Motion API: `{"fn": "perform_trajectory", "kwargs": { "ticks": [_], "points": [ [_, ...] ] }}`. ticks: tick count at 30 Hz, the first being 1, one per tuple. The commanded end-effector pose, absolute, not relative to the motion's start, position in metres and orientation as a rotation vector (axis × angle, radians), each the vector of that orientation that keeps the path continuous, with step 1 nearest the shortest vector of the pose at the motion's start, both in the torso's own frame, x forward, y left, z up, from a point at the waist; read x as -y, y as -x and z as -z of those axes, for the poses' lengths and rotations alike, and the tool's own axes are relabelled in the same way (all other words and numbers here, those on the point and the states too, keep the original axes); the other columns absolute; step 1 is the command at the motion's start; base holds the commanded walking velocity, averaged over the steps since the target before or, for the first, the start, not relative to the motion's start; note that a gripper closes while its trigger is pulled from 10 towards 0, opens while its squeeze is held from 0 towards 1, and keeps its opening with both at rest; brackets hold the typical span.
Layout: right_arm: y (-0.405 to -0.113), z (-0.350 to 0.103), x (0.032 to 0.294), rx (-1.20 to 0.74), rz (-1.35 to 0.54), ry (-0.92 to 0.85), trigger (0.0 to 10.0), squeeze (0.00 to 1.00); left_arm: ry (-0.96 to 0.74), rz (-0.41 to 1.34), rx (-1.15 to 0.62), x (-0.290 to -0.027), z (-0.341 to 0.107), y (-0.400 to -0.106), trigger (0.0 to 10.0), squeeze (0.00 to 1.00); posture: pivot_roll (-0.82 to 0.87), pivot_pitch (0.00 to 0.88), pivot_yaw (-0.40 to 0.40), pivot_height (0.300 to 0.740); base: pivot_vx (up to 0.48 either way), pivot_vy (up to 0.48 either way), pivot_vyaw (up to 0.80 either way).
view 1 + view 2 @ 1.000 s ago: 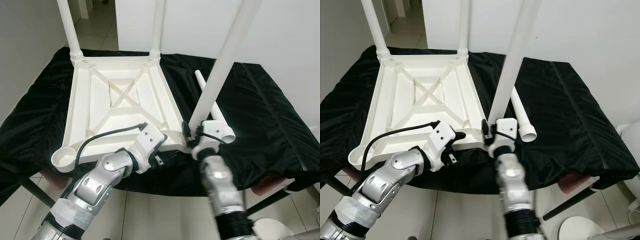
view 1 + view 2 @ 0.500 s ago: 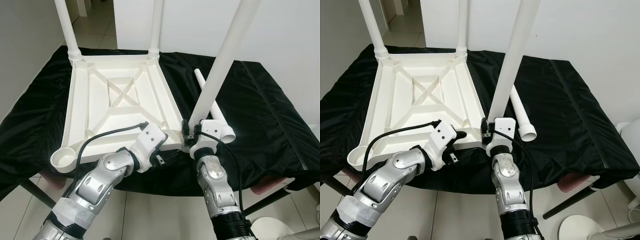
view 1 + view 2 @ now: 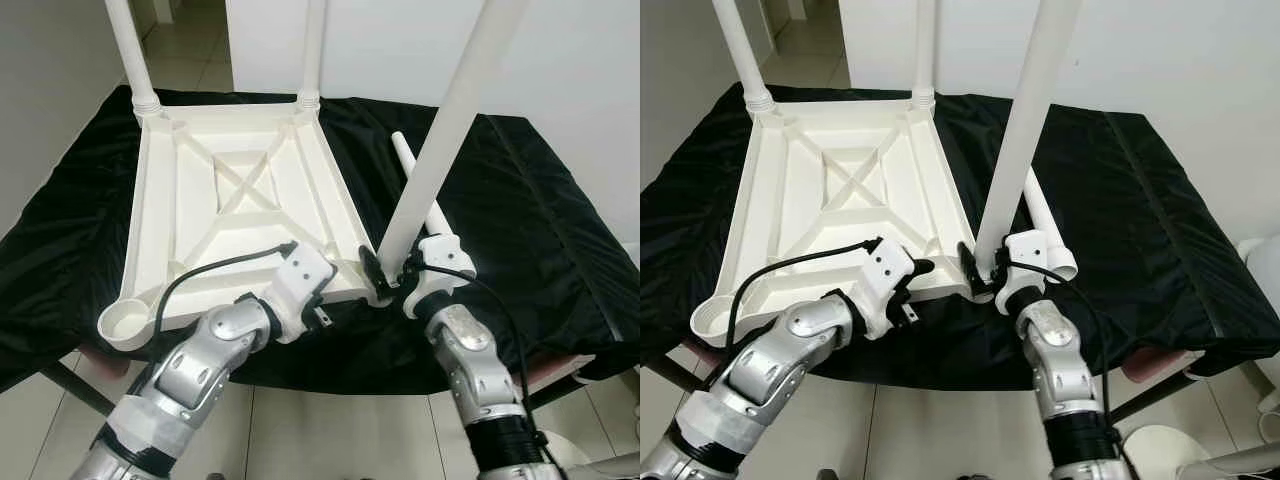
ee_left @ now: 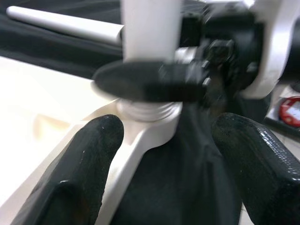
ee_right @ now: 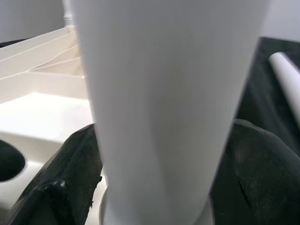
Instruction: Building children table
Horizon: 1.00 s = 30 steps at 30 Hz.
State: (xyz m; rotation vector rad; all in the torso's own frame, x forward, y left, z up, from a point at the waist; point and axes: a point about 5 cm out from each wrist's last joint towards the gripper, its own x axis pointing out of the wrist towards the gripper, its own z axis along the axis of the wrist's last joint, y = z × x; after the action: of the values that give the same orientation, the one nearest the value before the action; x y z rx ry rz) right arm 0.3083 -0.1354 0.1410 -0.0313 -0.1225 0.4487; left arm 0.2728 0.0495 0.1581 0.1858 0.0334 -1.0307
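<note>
Lying upside down on a black cloth (image 3: 520, 230), the white children's table (image 3: 230, 215) had its underside ribs facing up in the left eye view, two legs (image 3: 130, 50) standing in the far corner sockets and an empty round socket (image 3: 125, 322) at the near left corner, which hung just past the cloth's front edge. The right gripper (image 3: 385, 275) was clamped around the base of a third leg (image 3: 440, 150), which leaned slightly at the near right corner socket, close to the front edge. A spare leg (image 3: 420, 200) lay flat on the cloth just beside it, with bare cloth stretching well out to the right. The left gripper (image 3: 335, 300) sat at the table's near edge, beside that same corner. In the right eye view the same layout showed, tiled floor (image 3: 940, 430) open below the front edge. In the left wrist view the left gripper's fingers (image 4: 79, 173) were spread apart, empty, on either side of the corner socket (image 4: 150, 115), where the leg's threaded end met it. In the right wrist view the right gripper's fingers (image 5: 70, 178) pressed against both sides of the white leg.
</note>
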Motion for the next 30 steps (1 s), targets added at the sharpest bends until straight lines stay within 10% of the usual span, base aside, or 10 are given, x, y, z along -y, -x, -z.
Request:
{"fn": "perform_trajectory", "kwargs": {
  "ticks": [1, 13, 14, 16, 17, 18, 19, 30],
  "points": [
    [-0.310, -0.139, 0.137, 0.112, -0.515, 0.057, 10.0, 0.00, -0.198, 1.095, -0.055, -0.045, -0.156, -0.267, 10.0, 0.00, 0.03, 0.068, -0.030, 0.740, 0.000, 0.000, 0.00],
    [-0.325, -0.144, 0.151, 0.090, -0.657, 0.169, 10.0, 0.00, -0.207, 1.129, -0.047, -0.039, -0.158, -0.270, 10.0, 0.00, 0.00, 0.047, -0.023, 0.740, 0.000, 0.000, 0.00],
    [-0.328, -0.145, 0.153, 0.082, -0.665, 0.169, 6.9, 0.00, -0.212, 1.139, -0.047, -0.039, -0.159, -0.271, 10.0, 0.00, 0.00, 0.043, -0.021, 0.740, 0.000, 0.000, 0.00],
    [-0.329, -0.145, 0.155, 0.078, -0.677, 0.165, 6.9, 0.00, -0.215, 1.146, -0.047, -0.038, -0.159, -0.271, 10.0, 0.00, 0.00, 0.042, -0.021, 0.740, 0.000, 0.000, 0.00],
    [-0.329, -0.145, 0.156, 0.076, -0.684, 0.164, 2.7, 0.00, -0.221, 1.151, -0.046, -0.038, -0.159, -0.271, 10.0, 0.00, 0.00, 0.038, -0.021, 0.740, 0.000, 0.000, 0.00],
    [-0.329, -0.145, 0.156, 0.077, -0.692, 0.164, 2.7, 0.00, -0.224, 1.153, -0.046, -0.038, -0.159, -0.271, 10.0, 0.00, 0.00, 0.036, -0.023, 0.740, 0.000, 0.000, 0.00],
    [-0.329, -0.144, 0.156, 0.077, -0.701, 0.158, 0.0, 0.00, -0.226, 1.154, -0.044, -0.038, -0.159, -0.271, 10.0, 0.00, 0.00, 0.036, -0.023, 0.740, 0.000, 0.000, 0.00],
    [-0.326, -0.137, 0.153, 0.080, -0.725, 0.147, 0.0, 0.00, -0.236, 1.123, -0.031, -0.040, -0.161, -0.277, 10.0, 0.00, 0.00, 0.022, -0.035, 0.740, 0.000, 0.000, 0.00]
  ]
}}
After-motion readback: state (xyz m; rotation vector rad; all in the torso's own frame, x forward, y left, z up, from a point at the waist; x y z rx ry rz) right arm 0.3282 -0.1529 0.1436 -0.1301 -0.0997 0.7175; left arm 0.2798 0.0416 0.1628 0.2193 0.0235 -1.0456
